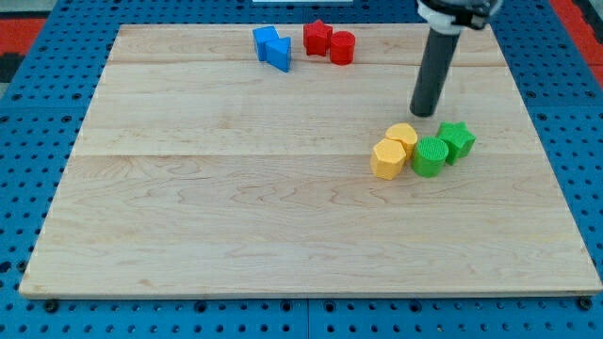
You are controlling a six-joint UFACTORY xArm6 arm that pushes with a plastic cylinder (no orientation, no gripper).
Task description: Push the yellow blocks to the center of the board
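Still to do: both yellow blocks (394,151) sit at three o'clock of the bench (236,217) centre, touching the green cylinder (430,156), my tip (423,113), no claw, just at one o'clock of them.

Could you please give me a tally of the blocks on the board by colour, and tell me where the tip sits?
Blue blocks: 2
Red blocks: 2
Yellow blocks: 2
Green blocks: 2
Total: 8 blocks on the wooden board
My tip sits just above the yellow and green cluster, toward the view's top, apparently touching none.
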